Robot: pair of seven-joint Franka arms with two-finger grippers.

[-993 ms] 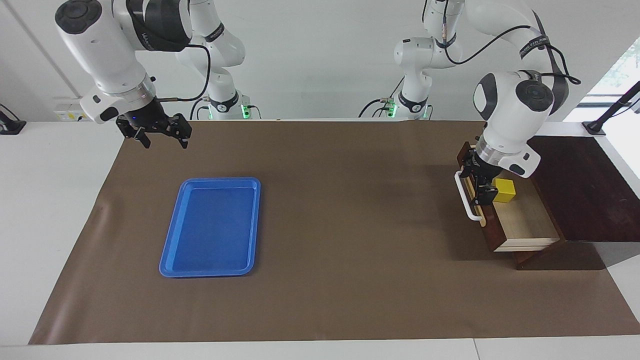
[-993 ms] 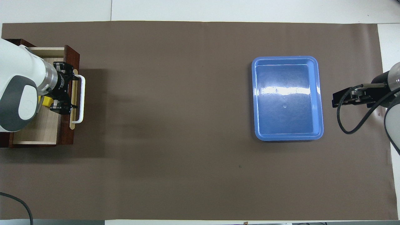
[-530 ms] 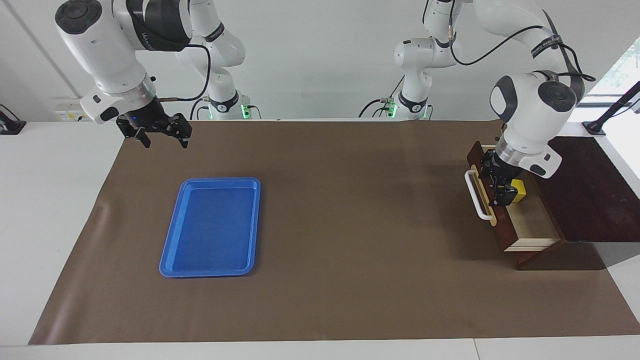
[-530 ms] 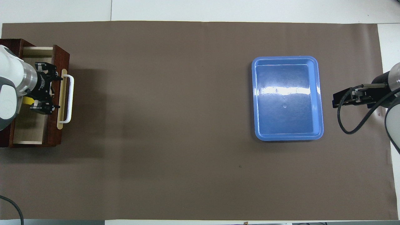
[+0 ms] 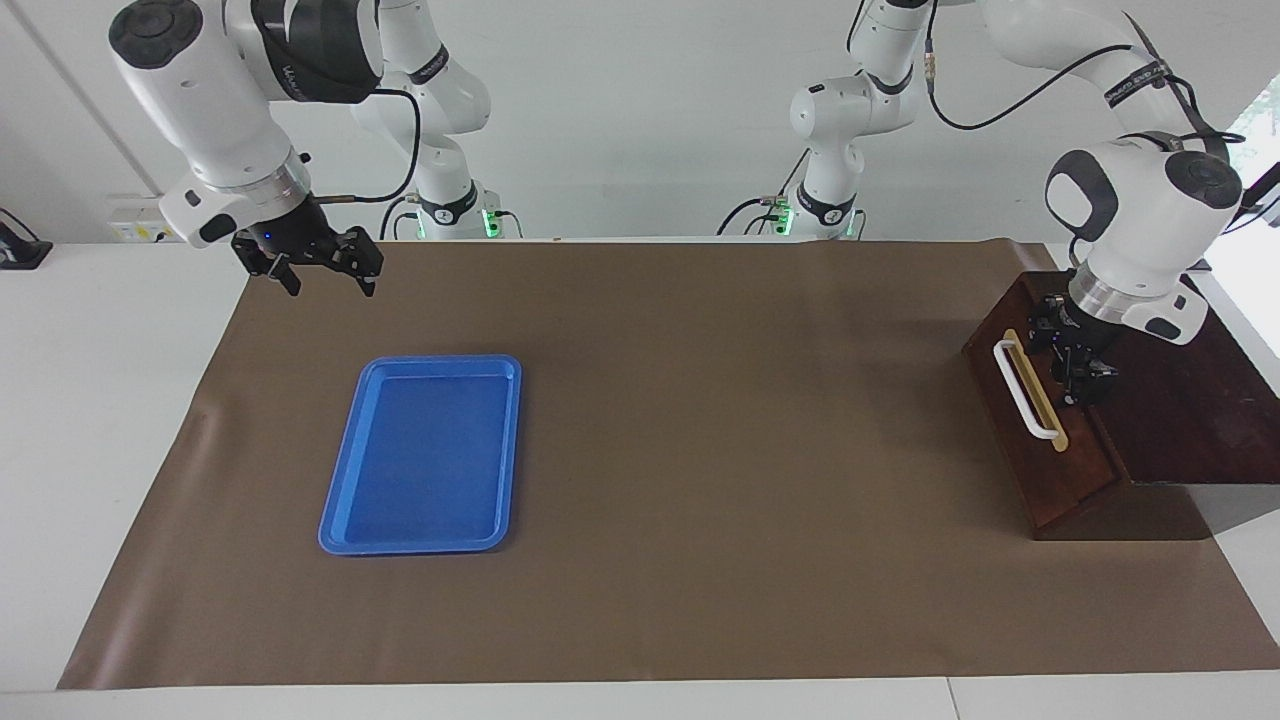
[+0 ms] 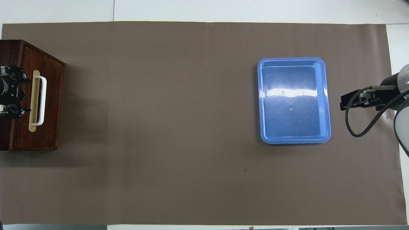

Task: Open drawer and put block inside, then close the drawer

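Observation:
The dark reddish-brown drawer (image 5: 1060, 470) is pushed fully in, at the left arm's end of the table. Only its front shows, with the white bar handle (image 5: 1025, 390) on a tan strip. It also shows in the overhead view (image 6: 48, 95). The yellow block is hidden from both views. My left gripper (image 5: 1068, 360) is open, over the top edge of the drawer front just above the handle; the overhead view shows it (image 6: 22, 93) beside the handle (image 6: 41, 100). My right gripper (image 5: 330, 285) is open and empty, and waits in the air near the right arm's end.
A flat blue tray (image 5: 420, 548) lies on the brown mat toward the right arm's end, also in the overhead view (image 6: 294, 140). The dark cabinet top (image 5: 1190, 400) that houses the drawer stands at the mat's edge. The brown mat covers the table's middle.
The drawer has slid shut, pushed in along with my left gripper. The yellow block and the pale interior have gone out of sight. The right arm has not moved.

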